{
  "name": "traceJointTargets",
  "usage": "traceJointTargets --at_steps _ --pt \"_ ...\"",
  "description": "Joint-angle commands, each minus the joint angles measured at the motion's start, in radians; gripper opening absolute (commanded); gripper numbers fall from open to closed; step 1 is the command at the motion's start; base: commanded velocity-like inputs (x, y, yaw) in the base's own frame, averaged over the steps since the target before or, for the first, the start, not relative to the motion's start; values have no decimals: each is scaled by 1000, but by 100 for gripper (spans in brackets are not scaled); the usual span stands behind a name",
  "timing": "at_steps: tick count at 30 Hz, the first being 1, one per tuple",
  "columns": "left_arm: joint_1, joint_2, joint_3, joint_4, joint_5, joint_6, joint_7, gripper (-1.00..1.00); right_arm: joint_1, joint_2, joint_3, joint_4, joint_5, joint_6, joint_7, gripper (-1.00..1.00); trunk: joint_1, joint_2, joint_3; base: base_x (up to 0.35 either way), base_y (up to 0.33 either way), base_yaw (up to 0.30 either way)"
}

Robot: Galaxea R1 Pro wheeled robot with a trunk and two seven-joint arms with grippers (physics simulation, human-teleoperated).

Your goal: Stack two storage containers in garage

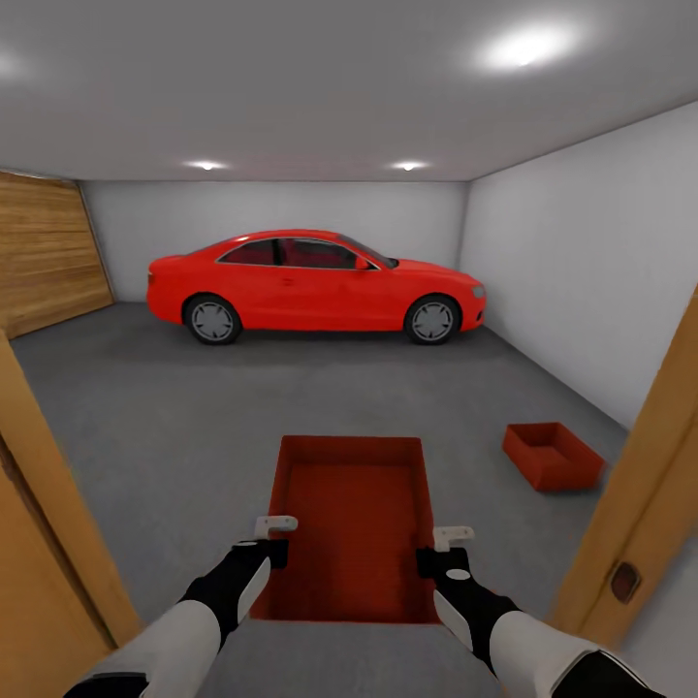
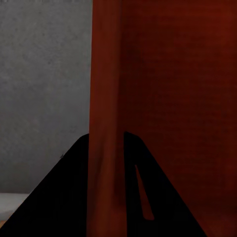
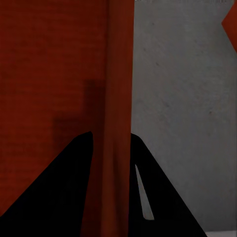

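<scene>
I have both the left gripper (image 1: 274, 541) and right gripper (image 1: 438, 549) pinched on the thin stiff side walls of 1 orange-red open-topped plastic storage container (image 1: 354, 519), which looks light.

The left gripper (image 2: 106, 163) is clamping the thin orange-red wall of the storage container (image 2: 168, 89), its 2 dark fingers (image 2: 64, 197) sitting 1 on each side. Beyond the wall, the mottled grey floor (image 2: 44, 74) is showing.

Grey floor (image 1: 194, 407): car (image 1: 315, 286), container (image 1: 553, 456)
</scene>
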Motion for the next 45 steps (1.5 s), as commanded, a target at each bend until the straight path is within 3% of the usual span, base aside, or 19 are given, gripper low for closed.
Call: traceJointTargets --at_steps 1,45 --pt "-1 0 24 -58 -21 8 3 -100 -1 -1 8 5 -15 -6 -2 -100 1 -2 -2 321 0 0" --pt "-1 0 24 -56 -22 8 2 -100 -1 -1 8 6 -15 -6 -2 -100 1 -2 -2 321 0 0"
